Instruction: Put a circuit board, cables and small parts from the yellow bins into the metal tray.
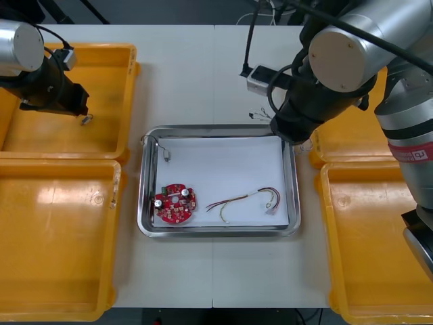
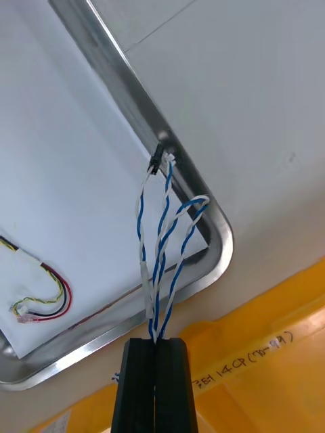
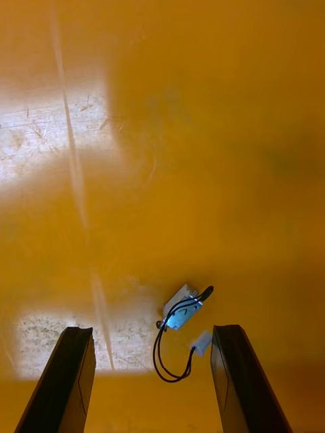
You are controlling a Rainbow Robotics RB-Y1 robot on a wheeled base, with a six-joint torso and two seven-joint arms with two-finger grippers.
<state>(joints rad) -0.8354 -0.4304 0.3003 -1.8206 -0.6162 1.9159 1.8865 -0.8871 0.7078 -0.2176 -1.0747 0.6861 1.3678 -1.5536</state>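
Right gripper (image 2: pixel 156 342), jaws clamped on twisted blue-and-white cable (image 2: pixel 162 237), dangles it over the two o'clock corner of the shiny metal tray (image 2: pixel 217 230). Released here, it may straddle the rim. Left gripper (image 3: pixel 150 330), jaws wide, hovers over a small metal part (image 3: pixel 181 308) in the ten o'clock yellow bin (image 3: pixel 203 135).

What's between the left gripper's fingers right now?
One small metal part, lying loose on the yellow bin floor, ungripped; the left gripper is open. The left wrist view shows it.

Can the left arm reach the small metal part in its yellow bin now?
Probably yes. The left gripper is open over the yellow bin, and the small metal part lies uncovered ahead of its fingers. The right gripper holds a blue and white cable over the metal tray.
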